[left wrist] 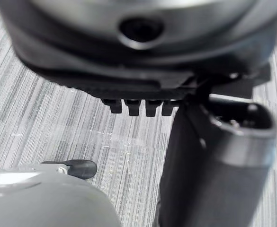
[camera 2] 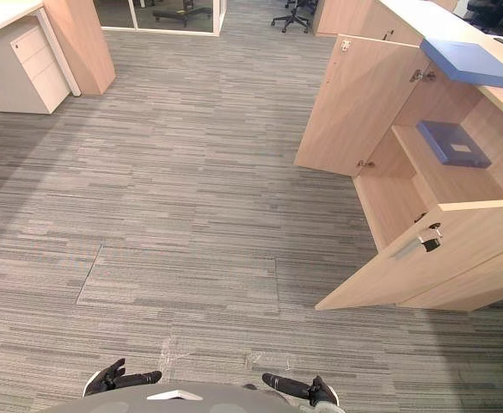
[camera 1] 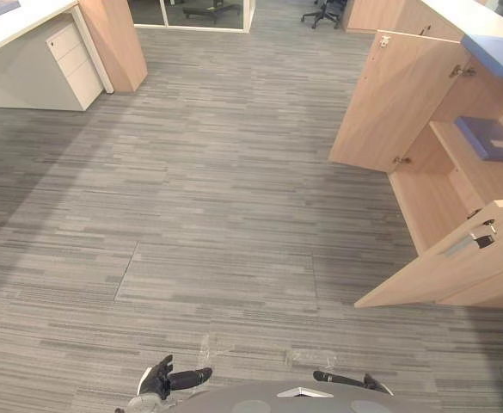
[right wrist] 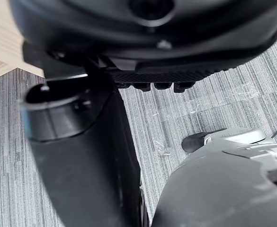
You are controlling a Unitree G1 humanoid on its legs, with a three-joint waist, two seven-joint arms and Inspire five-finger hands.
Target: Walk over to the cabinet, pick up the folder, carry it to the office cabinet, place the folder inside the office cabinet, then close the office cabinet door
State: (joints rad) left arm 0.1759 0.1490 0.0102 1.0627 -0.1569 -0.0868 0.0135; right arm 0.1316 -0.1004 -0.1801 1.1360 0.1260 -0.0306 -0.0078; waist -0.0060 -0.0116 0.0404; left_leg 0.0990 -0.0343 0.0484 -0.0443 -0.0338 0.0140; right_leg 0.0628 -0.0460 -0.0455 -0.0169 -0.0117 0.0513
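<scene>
Nearest, at the lower edge of the eye views, the dark left hand (camera 1: 167,379) and right hand (camera 2: 298,387) hang low over the floor. Both have relaxed, loosely extended fingers and grasp nothing; their palms are cut off. Under them spreads grey carpet (camera 1: 217,215) in fine striped tiles, with scuffed pale marks close by. Ahead on the robot's right stands the office cabinet (camera 2: 389,202) in smooth light wood laminate. Its near door (camera 2: 406,275), which bears a metal handle (camera 2: 416,243), and its far door (camera 2: 350,103) are both swung wide. On its inner shelf lies a flat dark blue folder (camera 2: 453,142) with a pale label, well apart from both hands. A light blue folder (camera 2: 470,62) lies on the cabinet's top, jutting over the edge. Farthest off are a white drawer pedestal (camera 2: 38,62) and a partly cut-off black office chair (camera 2: 292,17).
</scene>
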